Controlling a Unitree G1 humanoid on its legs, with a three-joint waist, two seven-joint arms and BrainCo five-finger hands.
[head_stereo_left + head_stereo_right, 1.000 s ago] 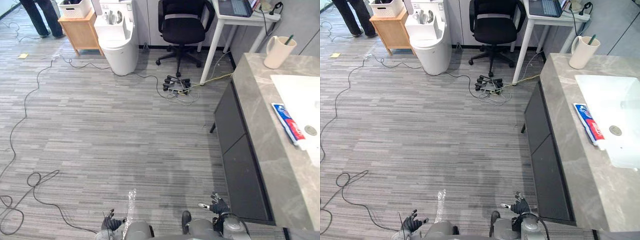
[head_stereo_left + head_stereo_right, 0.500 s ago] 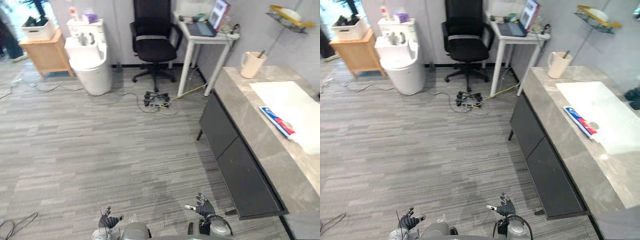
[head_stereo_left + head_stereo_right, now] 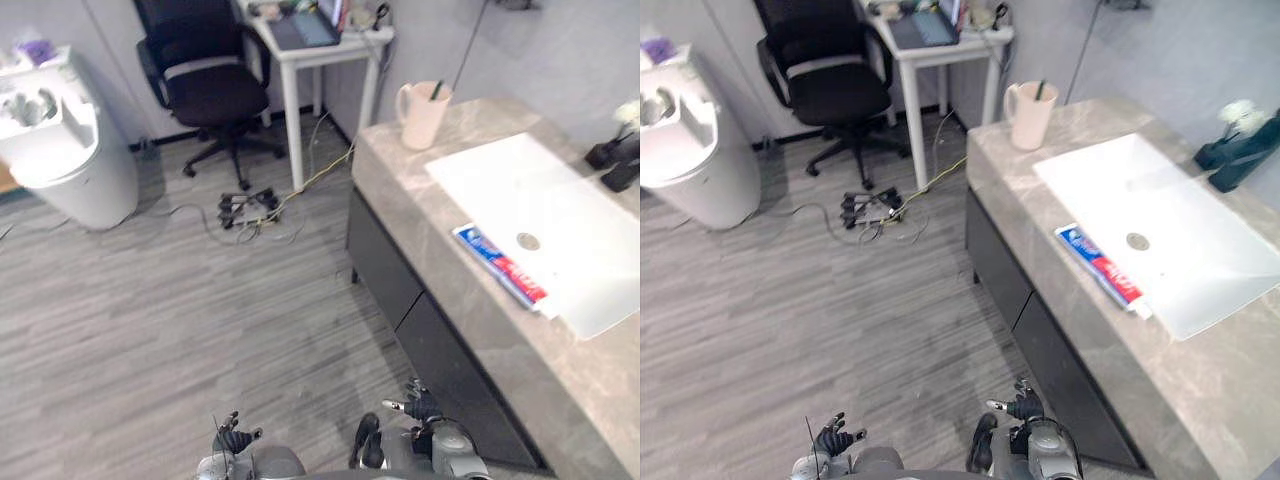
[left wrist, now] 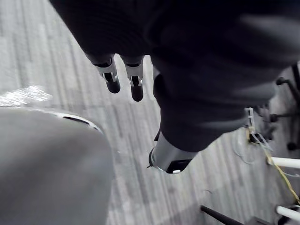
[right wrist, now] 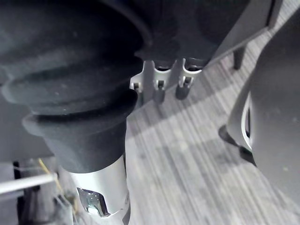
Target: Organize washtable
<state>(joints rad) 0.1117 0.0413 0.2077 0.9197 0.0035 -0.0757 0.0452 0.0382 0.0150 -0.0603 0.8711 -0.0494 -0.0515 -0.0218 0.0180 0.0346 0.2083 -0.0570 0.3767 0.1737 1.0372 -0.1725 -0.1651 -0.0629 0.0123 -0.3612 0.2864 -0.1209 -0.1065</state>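
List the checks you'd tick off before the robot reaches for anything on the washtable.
1. Hands free: the left hand and right hand have relaxed fingers and hold nothing. Ok.
2. Toothpaste tube found: it lies flat along the edge of the white sink. Ok.
3. Cup: it stands upright at the far corner of the countertop, with a toothbrush in it. Ok.
4. Reach: both hands are close to the body, apart from the countertop. Not ok.
5. Dark items beyond the sink: they look like vases with white flowers.
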